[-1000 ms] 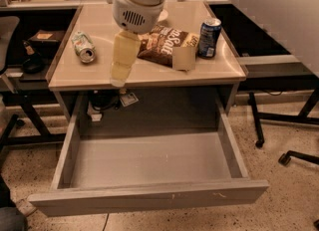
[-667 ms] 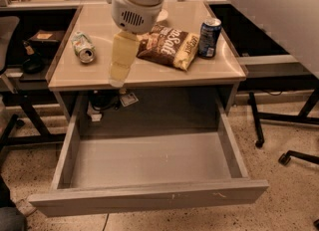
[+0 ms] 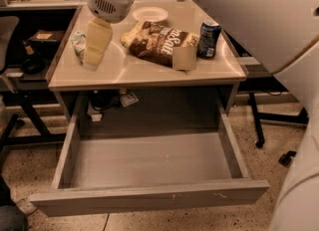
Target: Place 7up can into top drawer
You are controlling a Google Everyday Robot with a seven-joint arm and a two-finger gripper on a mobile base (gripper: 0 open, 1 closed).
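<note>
The 7up can lies on its side at the left of the tabletop, pale green and white, and the gripper hides its right part. My gripper hangs from the white wrist well above the table, over the can's right part. The top drawer is pulled wide open below the table. Its plain grey bottom is bare but for a few small things at the back left.
A brown snack bag lies in the middle of the beige table. A dark blue can stands at the right and a white dish sits behind. My white arm fills the upper right. Chair legs stand on both sides.
My gripper has moved left and now overlaps the 7up can, where before there was a gap between them. The view has not shifted. The drawer stays open.
</note>
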